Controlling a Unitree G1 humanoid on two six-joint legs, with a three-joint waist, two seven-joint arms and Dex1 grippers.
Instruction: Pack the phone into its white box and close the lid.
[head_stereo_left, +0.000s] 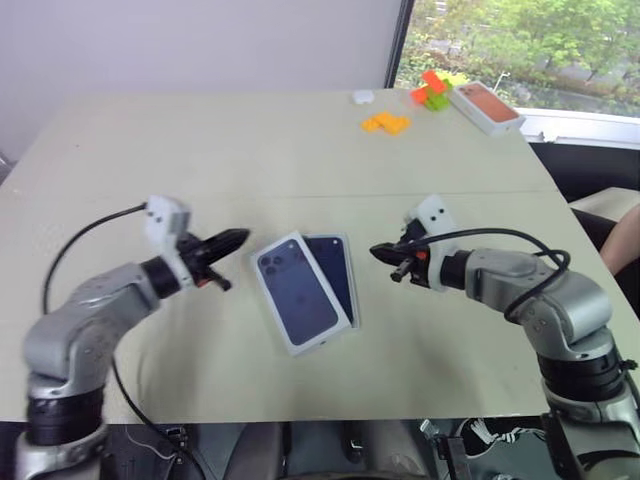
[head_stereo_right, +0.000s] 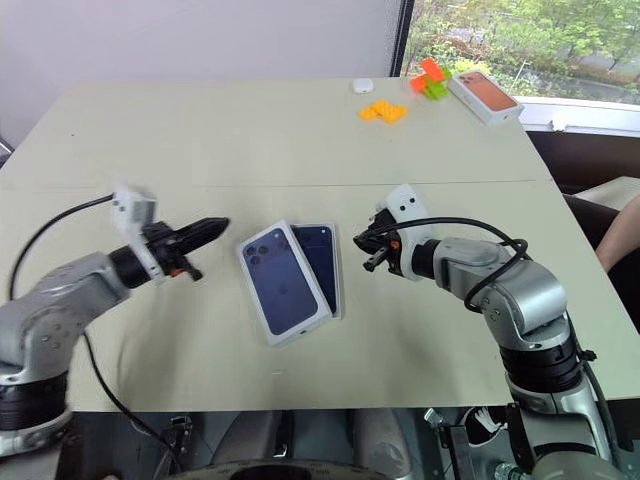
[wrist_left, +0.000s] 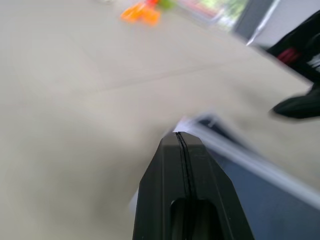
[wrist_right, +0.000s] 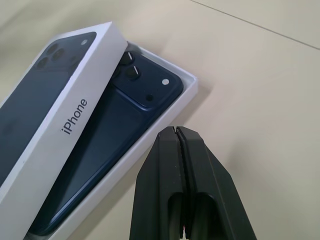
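Navy phone (wrist_right: 125, 115) sits in white box (wrist_right: 187, 82); lid (head_stereo_left: 293, 293) askew, half covering it. Left gripper (head_stereo_left: 238, 238) and right gripper (head_stereo_left: 380, 250) flank it, jaws closed, empty.

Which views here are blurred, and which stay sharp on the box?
Left wrist view: smeared, the lid and table soft, only its own fingers crisp. Right wrist view: sharp on the phone and white box. Left eye view: left gripper slightly blurred.
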